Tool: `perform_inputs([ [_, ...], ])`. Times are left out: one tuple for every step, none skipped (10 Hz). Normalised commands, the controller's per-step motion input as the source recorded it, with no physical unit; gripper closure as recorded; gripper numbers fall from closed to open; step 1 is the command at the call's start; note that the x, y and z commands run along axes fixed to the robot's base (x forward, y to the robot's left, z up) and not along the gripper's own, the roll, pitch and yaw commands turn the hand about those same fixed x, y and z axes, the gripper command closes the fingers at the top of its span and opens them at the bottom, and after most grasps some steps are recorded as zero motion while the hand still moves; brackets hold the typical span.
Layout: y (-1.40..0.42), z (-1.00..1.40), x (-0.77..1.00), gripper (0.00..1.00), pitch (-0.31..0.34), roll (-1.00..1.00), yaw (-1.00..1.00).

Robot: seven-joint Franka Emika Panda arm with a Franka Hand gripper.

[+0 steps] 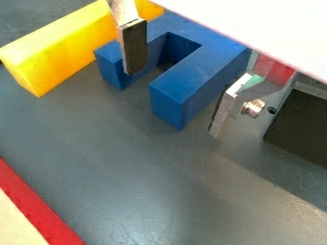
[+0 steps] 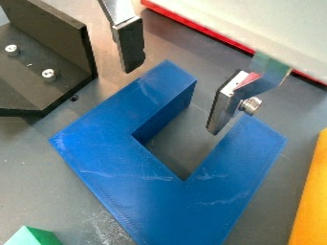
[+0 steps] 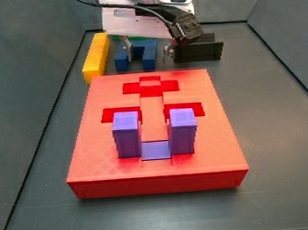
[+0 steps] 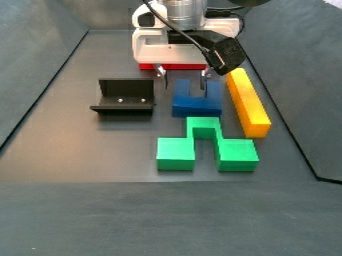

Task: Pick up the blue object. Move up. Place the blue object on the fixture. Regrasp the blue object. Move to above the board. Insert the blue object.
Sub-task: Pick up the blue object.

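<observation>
Hovering low over blue object [image 2: 173, 167] on floor, gripper [image 2: 179, 81] spread wide with fingers [image 2: 128, 46] straddling one prong, nothing clamped; fixture [image 4: 123, 98] at 9 o'clock of block, board [image 3: 155, 137] apart; pick-up apparently not yet done, everything left.

The red board [image 3: 154, 127] fills the counter's [image 3: 39, 146] middle, a purple U-shaped block [image 3: 154, 133] seated in it toward 6 o'clock. At 12 o'clock the hand [image 3: 146, 49] hangs over the blue object [image 3: 132, 55] — yellow block [image 3: 97, 55] at its 9 o'clock, fixture [image 3: 199, 50] at 3 o'clock.
</observation>
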Motion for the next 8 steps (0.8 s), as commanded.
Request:
perform_inputs([
  [0.03,-0.08,0.0,0.0,0.003,0.01,-0.05],
  [0.03,-0.1,0.0,0.0,0.0,0.01,-0.04],
  [0.05,-0.08,-0.01,0.0,0.0,0.0,-0.03],
  [0.05,-0.03,-0.01,0.0,0.0,0.0,0.0],
  [0.0,0.0,0.0,0.0,0.0,0.0,0.0],
  [0.0,0.0,0.0,1.0,0.0,0.0,0.0],
  [0.0,0.0,0.0,1.0,0.0,0.0,0.0],
  [0.0,0.0,0.0,1.0,0.0,0.0,0.0],
])
